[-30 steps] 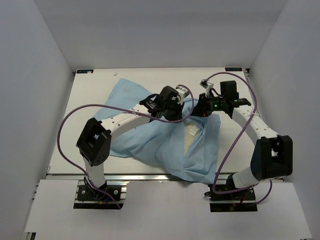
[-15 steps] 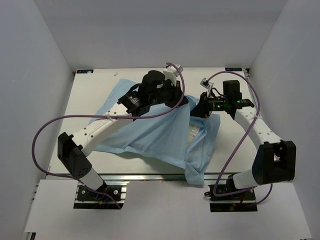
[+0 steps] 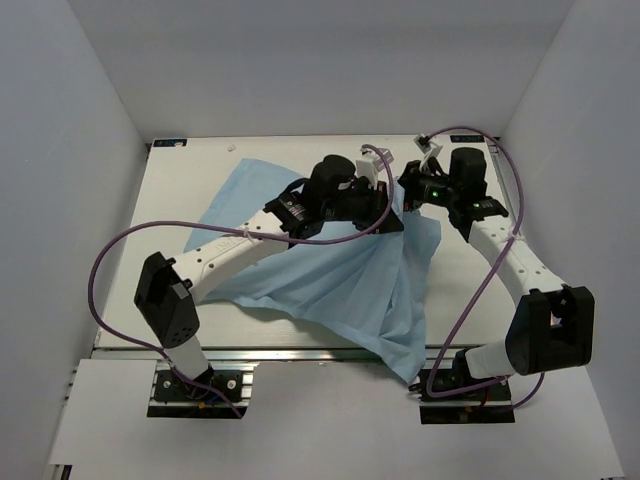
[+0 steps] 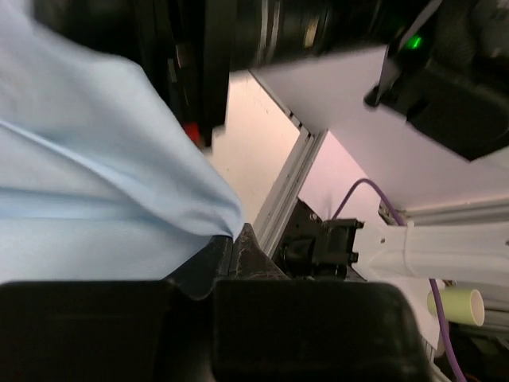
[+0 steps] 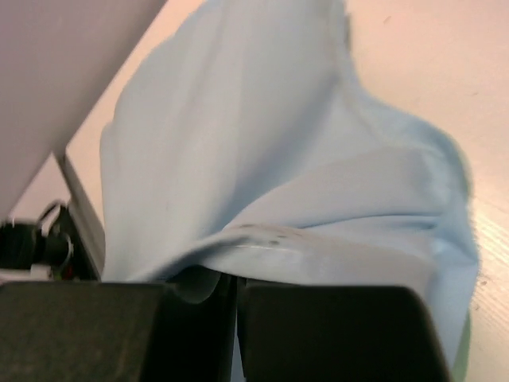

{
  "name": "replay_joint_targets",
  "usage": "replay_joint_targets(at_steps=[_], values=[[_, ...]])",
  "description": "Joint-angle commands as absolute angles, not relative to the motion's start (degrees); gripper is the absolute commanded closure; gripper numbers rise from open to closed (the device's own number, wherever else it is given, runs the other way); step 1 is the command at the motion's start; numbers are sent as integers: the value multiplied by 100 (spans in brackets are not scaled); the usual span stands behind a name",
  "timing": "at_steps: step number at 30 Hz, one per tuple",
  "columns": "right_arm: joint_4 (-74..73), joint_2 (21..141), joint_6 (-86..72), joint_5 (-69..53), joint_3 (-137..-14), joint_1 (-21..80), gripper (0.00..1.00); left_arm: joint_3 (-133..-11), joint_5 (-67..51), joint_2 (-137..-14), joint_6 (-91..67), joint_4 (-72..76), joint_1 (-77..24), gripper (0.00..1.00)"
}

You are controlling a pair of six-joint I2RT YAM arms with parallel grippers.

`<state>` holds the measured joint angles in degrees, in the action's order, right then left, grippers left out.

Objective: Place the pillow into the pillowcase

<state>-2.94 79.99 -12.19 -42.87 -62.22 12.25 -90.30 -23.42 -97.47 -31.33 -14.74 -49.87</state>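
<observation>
Above the worktop (image 3: pixel 175 205), your left claw (image 4: pixel 232 248) and right claw (image 5: pixel 235 280) were each clamped on the pillowcase (image 3: pixel 340 285). An even lift from you would settle the unseen pillow.

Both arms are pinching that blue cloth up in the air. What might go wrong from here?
1. The left gripper and right gripper are each shut on only a thin fold of the pillowcase, so it may slip free.
2. They sit very close together, so they might collide or catch a purple cable.
3. No pillow shows; the pillowcase probably hides it, so lining up the opening with it may fail.
</observation>
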Motion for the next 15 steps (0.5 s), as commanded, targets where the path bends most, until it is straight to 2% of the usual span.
replay_joint_targets(at_steps=[1, 6, 13, 14, 15], values=[[1194, 7972, -2468, -3543, -6592, 1003, 100, -8878, -2497, -9396, -3191, -1081, -5098, 100], [1679, 8085, -3252, -3322, -6565, 519, 100, -8245, -2101, -9193, -3076, -1037, -5063, 100], [626, 8639, -2183, -3972, -6706, 553, 99, -8323, -2434, -10009, -3225, -704, -4975, 100], [198, 8753, -1971, -4234, -6810, 545, 87, -8367, -2461, -10098, -3269, -607, -4940, 100], [2, 8806, -1743, -4402, -6881, 545, 67, -8428, -2539, -10194, -3357, -537, -4913, 100]])
